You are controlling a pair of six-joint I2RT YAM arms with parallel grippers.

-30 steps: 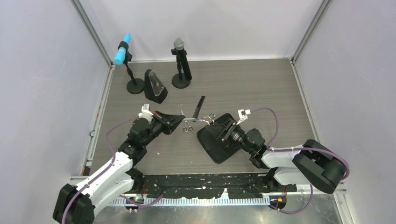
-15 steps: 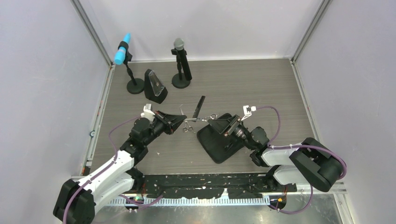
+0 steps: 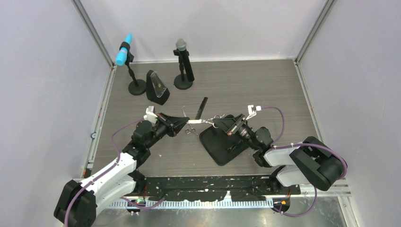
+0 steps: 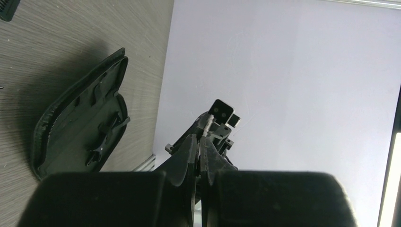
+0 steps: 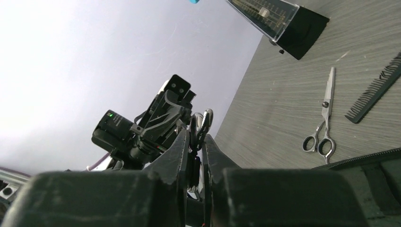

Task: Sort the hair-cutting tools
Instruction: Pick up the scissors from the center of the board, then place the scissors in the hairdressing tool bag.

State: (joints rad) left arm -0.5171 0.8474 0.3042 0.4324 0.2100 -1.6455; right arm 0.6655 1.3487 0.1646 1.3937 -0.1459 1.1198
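Note:
One pair of silver scissors (image 3: 201,121) hangs level above the table, stretched between both arms. My left gripper (image 3: 183,123) is shut on its blade tip (image 4: 208,124). My right gripper (image 3: 220,124) is shut on its finger loops (image 5: 202,120). A second pair of scissors (image 3: 190,130) lies flat on the table just below the held pair, also seen in the right wrist view (image 5: 325,111). The long black comb (image 3: 202,109) lies behind them (image 5: 376,87). The open black pouch (image 3: 222,149) lies under my right wrist (image 4: 80,123).
A blue-headed microphone (image 3: 124,49) and a grey-headed microphone (image 3: 181,45) stand on round bases at the back left. A black wedge-shaped case (image 3: 157,88) stands between them. Pale walls close in the table on three sides.
My right gripper has risen a little over the pouch and shut on the scissors' loops. The left arm has held the blade end nearly still.

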